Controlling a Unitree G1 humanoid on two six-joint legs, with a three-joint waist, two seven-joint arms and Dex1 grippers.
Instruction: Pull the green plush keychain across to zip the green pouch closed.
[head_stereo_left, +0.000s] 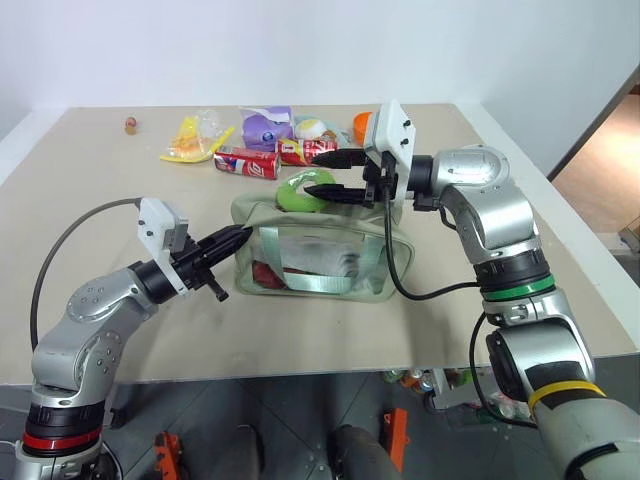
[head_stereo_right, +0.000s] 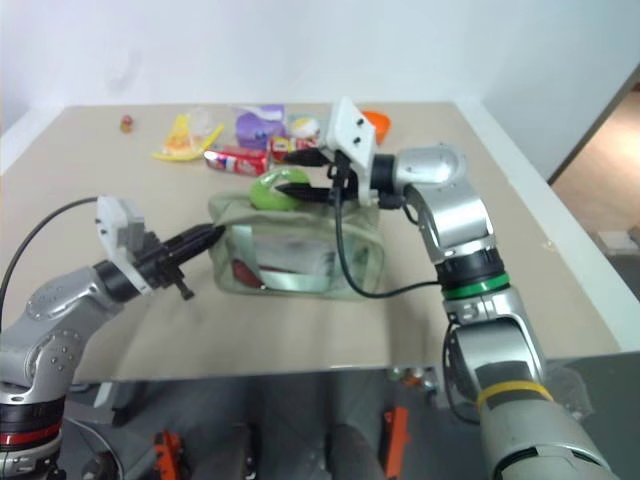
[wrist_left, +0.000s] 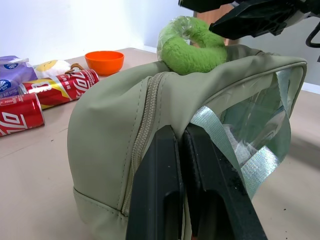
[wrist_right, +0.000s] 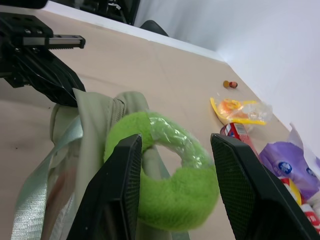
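A: While the left pincer (head_stereo_left: 235, 237) was pressed together on the end of the green pouch (head_stereo_left: 320, 255) in the middle of the table (head_stereo_left: 100, 200), did that anchor help?

B: Yes. The right pincer (wrist_right: 172, 190) stood spread around the green plush keychain (wrist_right: 170, 172) on top; it needed to pinch first, then pull level along the zipper.

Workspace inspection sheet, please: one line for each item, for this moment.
Surface: beige table, mostly bare at the front.
Job's things: green pouch upright; green plush keychain on its top.
Clutter: red cans, yellow packets, purple packet, orange bowl at the far edge.
End effectors: left end effector shut, pinching the pouch's end; right end effector open around the keychain.
Cables: black cable hangs before the pouch.
Surroundings: white wall.
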